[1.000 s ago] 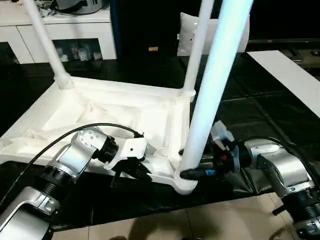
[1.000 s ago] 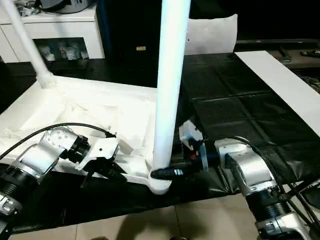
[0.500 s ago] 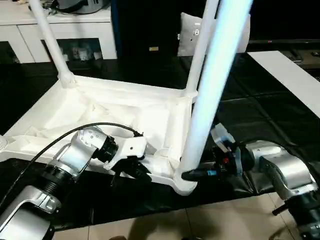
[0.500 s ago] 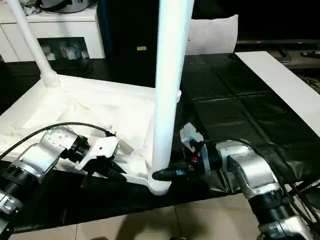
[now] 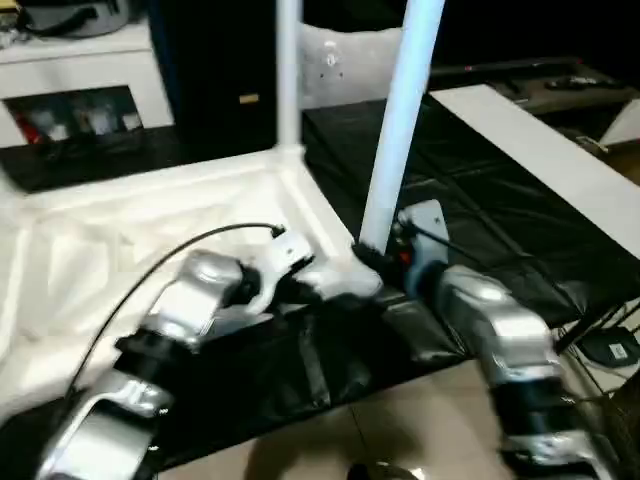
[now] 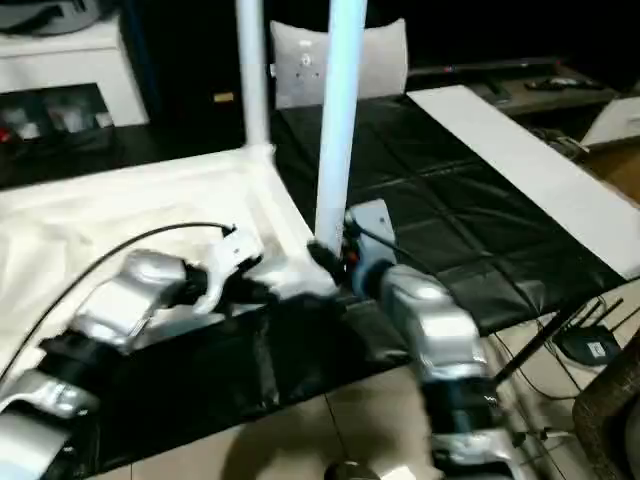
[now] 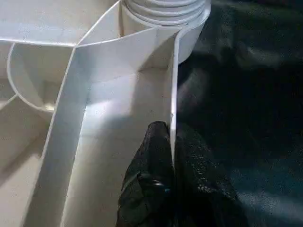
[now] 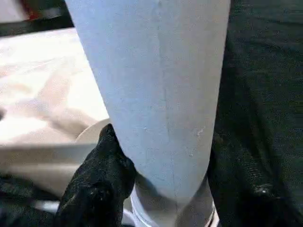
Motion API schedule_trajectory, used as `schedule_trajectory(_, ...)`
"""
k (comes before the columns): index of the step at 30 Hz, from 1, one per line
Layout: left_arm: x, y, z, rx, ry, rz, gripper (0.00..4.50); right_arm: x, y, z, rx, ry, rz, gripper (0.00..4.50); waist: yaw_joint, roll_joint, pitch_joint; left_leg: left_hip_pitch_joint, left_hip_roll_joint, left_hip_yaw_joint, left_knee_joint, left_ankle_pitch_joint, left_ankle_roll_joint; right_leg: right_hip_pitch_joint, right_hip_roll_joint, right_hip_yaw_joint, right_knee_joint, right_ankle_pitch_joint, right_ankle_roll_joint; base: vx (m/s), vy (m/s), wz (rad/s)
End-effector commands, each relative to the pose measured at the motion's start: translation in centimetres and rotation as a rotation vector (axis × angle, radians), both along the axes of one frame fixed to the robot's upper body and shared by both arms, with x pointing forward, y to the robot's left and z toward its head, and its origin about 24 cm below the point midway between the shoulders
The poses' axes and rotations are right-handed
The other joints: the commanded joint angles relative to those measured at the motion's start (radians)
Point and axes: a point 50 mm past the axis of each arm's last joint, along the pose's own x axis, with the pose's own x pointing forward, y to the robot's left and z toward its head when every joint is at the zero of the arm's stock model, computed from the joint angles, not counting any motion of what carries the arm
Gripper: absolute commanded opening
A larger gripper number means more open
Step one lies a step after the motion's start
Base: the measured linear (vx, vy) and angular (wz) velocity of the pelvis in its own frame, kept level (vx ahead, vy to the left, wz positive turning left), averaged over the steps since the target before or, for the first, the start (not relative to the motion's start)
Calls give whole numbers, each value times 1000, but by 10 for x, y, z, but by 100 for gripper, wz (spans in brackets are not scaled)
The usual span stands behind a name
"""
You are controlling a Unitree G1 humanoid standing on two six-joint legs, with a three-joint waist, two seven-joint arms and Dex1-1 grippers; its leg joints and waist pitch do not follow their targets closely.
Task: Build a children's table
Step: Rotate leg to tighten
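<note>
Since a second ago the right gripper [image 8: 165, 189] has narrowed around the near leg [image 5: 400, 120], which stands in the tabletop's [image 5: 120, 250] corner socket [image 7: 165, 14]; its fingers [image 8: 102, 175] clasp that leg's base, while left gripper [image 7: 173, 175] fingers pinch the rim [image 7: 173, 85], tabletop lying upside down on a work table's black sheeting [image 5: 480, 180]
</note>
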Motion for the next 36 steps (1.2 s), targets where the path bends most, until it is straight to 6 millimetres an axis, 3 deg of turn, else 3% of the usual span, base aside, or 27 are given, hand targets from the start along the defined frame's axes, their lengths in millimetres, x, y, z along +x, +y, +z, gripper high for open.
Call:
schedule_trajectory(1, 3, -37, 28, -138, -84, -42, 0, -8, 48, 0, 65, 7, 144, 236, 8, -2, -60, -3, 3, -5, -68, -246, 49, 48, -48, 34, -98, -523, -63, 0, 0, 0)
schedule_trajectory(4, 3, -39, 28, -137, -99, -30, 0, -8, 50, 3, 93, -26, 133, 269, 11, -5, -64, -10, 9, -3, -72, -204, 68, 54, -50, 46, -81, -424, -106, 0, 0, 0)
schedule_trajectory(6, 1, -37, 26, -120, -107, -38, 0, -8, 47, 7, 137, -41, 132, 286, 13, 0, -65, -13, 11, -2, -73, -173, 77, 57, -49, 52, -72, -369, -133, 0, 0, 0)
schedule_trajectory(11, -3, -26, 22, -97, -106, -91, 0, -10, 29, 8, 122, -63, 162, 334, 27, -1, -72, -16, 12, 3, -68, -93, 104, 66, -49, 62, -48, -220, -191, 0, 0, 0)
schedule_trajectory(16, -4, -15, 22, -96, -118, -174, 0, -16, 8, 7, 102, -64, 252, 368, 41, -1, -71, -14, 15, 8, -68, -83, 124, 65, -49, 65, -47, -201, -196, 0, 0, 0)
schedule_trajectory(17, -5, -6, 20, -68, -112, -236, 0, -22, -10, 8, 91, -68, 350, 380, 47, -1, -69, -12, 13, 8, -69, -102, 124, 64, -48, 63, -53, -232, -190, 0, 0, 0)
schedule_trajectory(19, -8, -3, 20, -62, -118, -305, 0, -26, -20, 9, 72, -71, 416, 400, 55, -2, -68, -9, 17, 9, -69, -125, 125, 63, -50, 66, -55, -265, -178, 0, 0, 0)
schedule_trajectory(23, -15, 5, 20, -67, -83, -419, 0, -32, -37, 12, 17, -81, 542, 442, 72, 0, -66, 1, 21, 11, -72, -145, 93, 55, -52, 68, -58, -300, -181, 0, 0, 0)
schedule_trajectory(24, -15, 5, 20, -65, -83, -432, 0, -33, -39, 12, 14, -81, 551, 442, 71, -5, -67, 0, 22, 13, -72, -150, 91, 55, -51, 69, -55, -297, -184, 0, 0, 0)
schedule_trajectory(25, -17, 9, 20, -47, -80, -471, 0, -36, -43, 13, -5, -86, 607, 445, 78, 0, -65, 2, 24, 12, -74, -160, 90, 53, -52, 69, -56, -303, -185, 0, 0, 0)
schedule_trajectory(28, -21, 17, 20, -18, -52, -561, 0, -39, -53, 15, -33, -87, 716, 448, 95, -2, -67, 7, 26, 14, -74, -161, 90, 51, -53, 73, -53, -285, -189, 0, 0, 0)
schedule_trajectory(35, -29, 27, 21, 16, -7, -707, 0, -45, -60, 17, -20, -40, 926, 448, 112, -4, -72, -1, 28, 14, -72, -125, 97, 59, -54, 71, -40, -234, -212, 0, 0, 0)
schedule_trajectory(36, -30, 28, 21, 23, -1, -724, 0, -45, -60, 16, -20, -30, 946, 421, 113, -4, -73, 0, 29, 14, -72, -121, 96, 58, -55, 72, -40, -231, -213, 0, 0, 0)
